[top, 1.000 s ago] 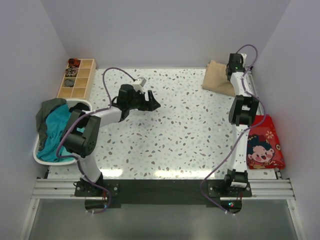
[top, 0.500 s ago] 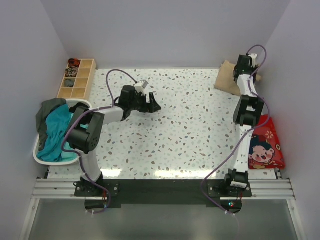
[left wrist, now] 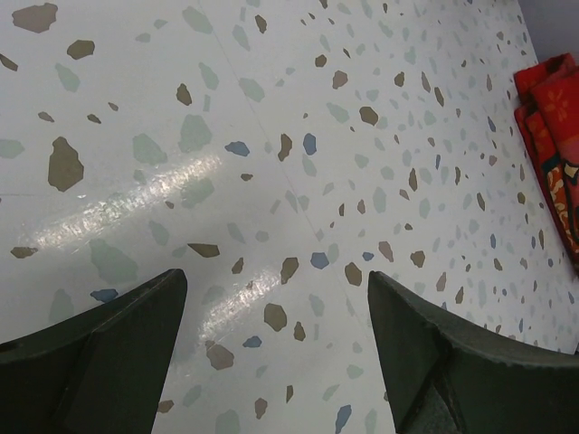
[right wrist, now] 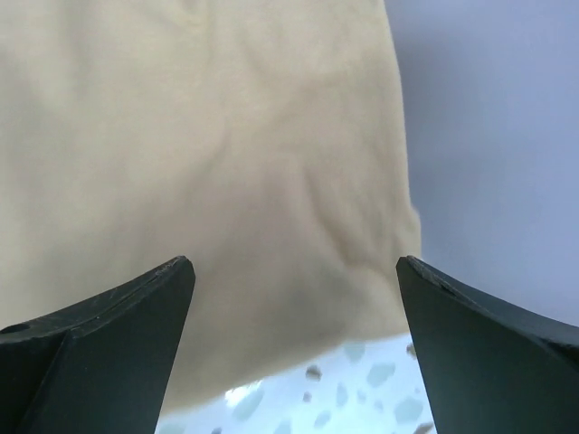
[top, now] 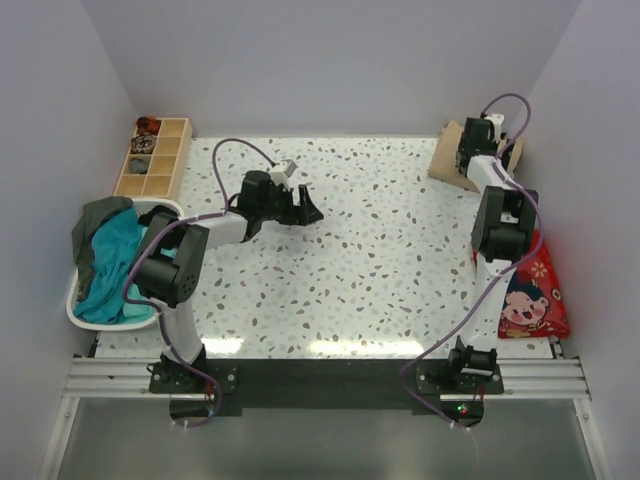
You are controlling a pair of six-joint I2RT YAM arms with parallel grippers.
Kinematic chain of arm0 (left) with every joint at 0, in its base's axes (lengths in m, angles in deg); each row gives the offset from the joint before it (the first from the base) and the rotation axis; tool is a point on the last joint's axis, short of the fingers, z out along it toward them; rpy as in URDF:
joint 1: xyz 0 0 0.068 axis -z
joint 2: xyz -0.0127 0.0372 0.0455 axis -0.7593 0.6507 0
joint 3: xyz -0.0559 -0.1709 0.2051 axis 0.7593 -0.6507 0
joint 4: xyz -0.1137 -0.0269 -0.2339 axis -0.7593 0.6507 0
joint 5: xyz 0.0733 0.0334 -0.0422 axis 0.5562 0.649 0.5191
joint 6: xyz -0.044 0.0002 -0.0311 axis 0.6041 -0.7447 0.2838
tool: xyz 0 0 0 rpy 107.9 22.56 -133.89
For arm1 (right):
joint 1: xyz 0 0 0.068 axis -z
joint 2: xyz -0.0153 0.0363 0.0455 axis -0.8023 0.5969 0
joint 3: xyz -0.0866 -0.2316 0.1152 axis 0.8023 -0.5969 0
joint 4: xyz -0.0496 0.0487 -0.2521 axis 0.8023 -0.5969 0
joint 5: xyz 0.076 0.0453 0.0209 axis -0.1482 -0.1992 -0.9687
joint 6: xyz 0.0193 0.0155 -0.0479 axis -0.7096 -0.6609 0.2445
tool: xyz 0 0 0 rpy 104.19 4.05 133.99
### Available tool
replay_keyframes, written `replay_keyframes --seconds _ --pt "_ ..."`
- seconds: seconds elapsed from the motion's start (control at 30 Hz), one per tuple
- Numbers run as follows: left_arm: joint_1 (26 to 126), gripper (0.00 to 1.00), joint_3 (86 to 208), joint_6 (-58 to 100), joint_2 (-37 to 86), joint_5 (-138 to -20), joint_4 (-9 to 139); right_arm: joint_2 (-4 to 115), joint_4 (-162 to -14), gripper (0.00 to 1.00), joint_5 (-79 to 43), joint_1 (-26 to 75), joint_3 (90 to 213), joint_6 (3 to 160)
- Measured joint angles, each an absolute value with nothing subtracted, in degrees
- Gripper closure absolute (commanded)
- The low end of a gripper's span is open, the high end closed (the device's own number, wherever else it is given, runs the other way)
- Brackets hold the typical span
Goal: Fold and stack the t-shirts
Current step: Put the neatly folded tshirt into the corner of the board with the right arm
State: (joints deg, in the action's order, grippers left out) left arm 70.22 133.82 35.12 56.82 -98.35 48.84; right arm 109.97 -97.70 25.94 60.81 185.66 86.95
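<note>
- One shirt looks done. The beige shirt lies folded in the far right corner of the table, close to the wall.
- The right claw hangs just over that shirt. Its fingers are spread wide with nothing between them, so it is not holding the shirt.
- Two more shirts wait. The teal shirt and the dark shirt lie bunched up in the white basket at the left edge of the table. They are not folded.
- The left claw hangs over bare table, left of the middle. Its fingers are spread wide too, and it holds nothing.
- My guess is that about a third of the job is done. The two basket shirts must be pulled out, folded and put on the beige one.
- The table is white with little grey and brown specks. It is shiny, and the lights glint on it.
- A wooden box with small slots sits at the far left corner. A red bag with a cartoon face lies at the right edge.
- Plain pale walls stand on three sides.
</note>
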Motion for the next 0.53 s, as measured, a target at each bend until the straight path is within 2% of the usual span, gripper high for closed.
replay_keyframes --seconds 0.33,0.53 --pt "71.4 0.14 132.13 35.12 52.75 -97.35 48.53 98.28 -97.83 0.01 24.78 51.55 173.51 81.05" --pt "72.96 0.14 127.3 35.01 42.85 -90.53 49.01 86.41 -99.03 0.01 21.53 43.55 154.85 79.63"
